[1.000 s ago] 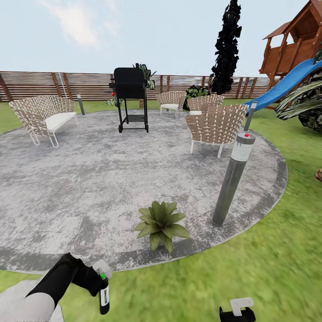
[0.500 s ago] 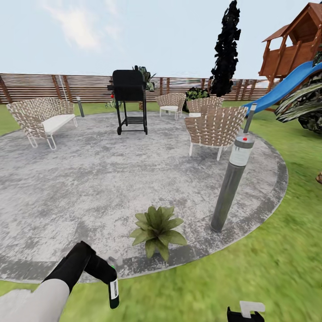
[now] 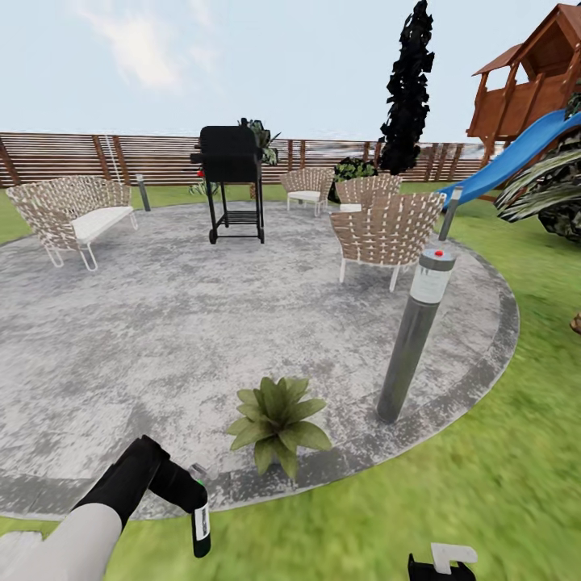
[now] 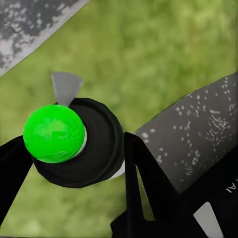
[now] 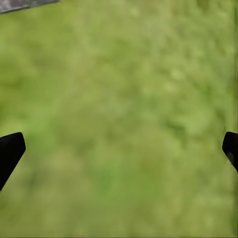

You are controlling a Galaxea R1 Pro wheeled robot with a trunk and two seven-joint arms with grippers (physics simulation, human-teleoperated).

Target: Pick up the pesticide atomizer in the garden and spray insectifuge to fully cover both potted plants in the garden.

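Grey speckled paved round (image 3: 161,339) ringed by lawn (image 3: 484,484). Grey bollard (image 3: 413,339) at 4 o'clock on the paving. One potted plant (image 3: 277,420) at 6 o'clock near the rim. Left gripper (image 3: 192,494) clamped around pesticide atomizer (image 3: 201,524), upright above grass. Right gripper (image 5: 119,148) spread wide, holding nothing.

Grey-speckled paving (image 3: 161,339) — green lawn (image 3: 484,500)
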